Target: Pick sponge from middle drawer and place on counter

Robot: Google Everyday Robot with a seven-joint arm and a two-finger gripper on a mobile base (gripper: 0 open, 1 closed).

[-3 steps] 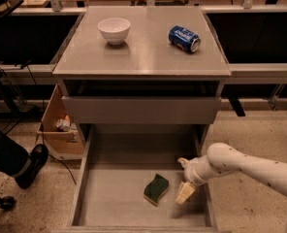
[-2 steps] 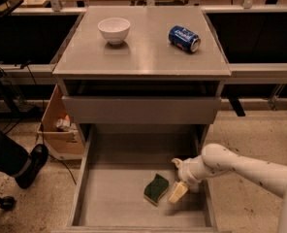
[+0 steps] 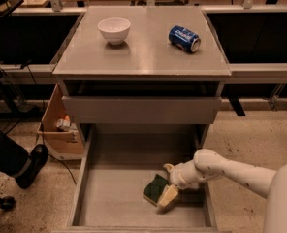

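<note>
The sponge [image 3: 154, 188], dark green on top with a yellow-tan layer, lies on the floor of the open middle drawer [image 3: 114, 198], right of centre. My gripper [image 3: 164, 187] reaches in from the right, down in the drawer. It is open, with one tan finger [image 3: 167, 198] in front of the sponge's right end and the other [image 3: 168, 168] behind it. I cannot tell whether the fingers touch the sponge. The counter [image 3: 143, 52] is the grey cabinet top above the drawers.
A white bowl [image 3: 114, 29] and a blue can [image 3: 184, 38] lying on its side are on the counter. A shorter drawer [image 3: 141, 109] with a plain grey front juts out above the middle drawer. A cardboard box [image 3: 61, 130] and a person's shoe [image 3: 29, 166] are on the left.
My gripper has moved left across the drawer floor to the sponge, and its fingers now stand on either side of the sponge's right end. The sponge has stayed where it was.
</note>
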